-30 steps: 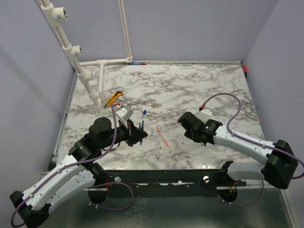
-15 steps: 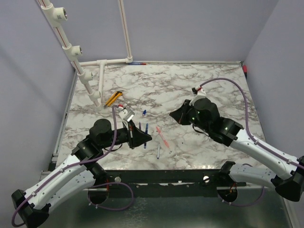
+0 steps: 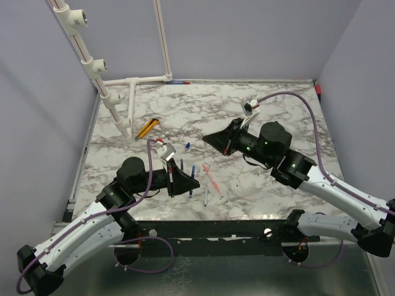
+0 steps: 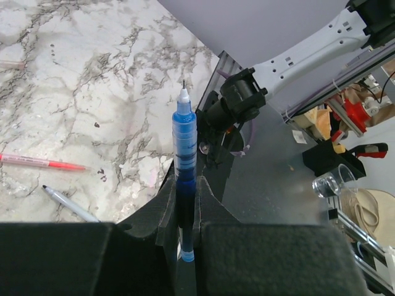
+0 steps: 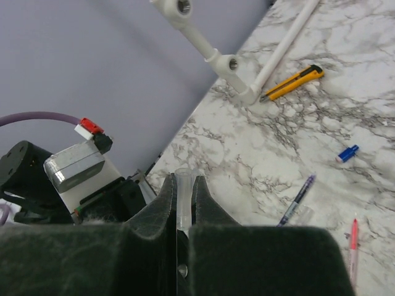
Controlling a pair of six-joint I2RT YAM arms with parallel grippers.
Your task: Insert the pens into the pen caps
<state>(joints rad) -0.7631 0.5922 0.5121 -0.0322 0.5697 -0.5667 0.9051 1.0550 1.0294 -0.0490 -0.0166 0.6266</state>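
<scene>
Marble table [image 3: 271, 111], top view: left gripper [image 3: 192, 182] near the front edge. The right gripper [image 3: 208, 138] is farther back, apart from it. A red-pink pen [image 3: 212, 177] and a whitish pen [image 3: 205, 196] lie just right of the left gripper.

Left wrist view: jaws narrowed onto a blue pen [image 4: 184, 135], nib pointing away from the palm.

Right wrist view: jaws clamping a clear pen cap [image 5: 183, 191]. A blue cap [image 5: 348, 153] lies loose on the marble.

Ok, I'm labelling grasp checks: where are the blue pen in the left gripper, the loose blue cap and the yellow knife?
blue pen [image 4: 184, 148], left wrist view, mid-barrel.
blue cap [image 5: 347, 153], right wrist view, its middle.
yellow knife [image 5: 293, 82], right wrist view, mid-handle.
</scene>
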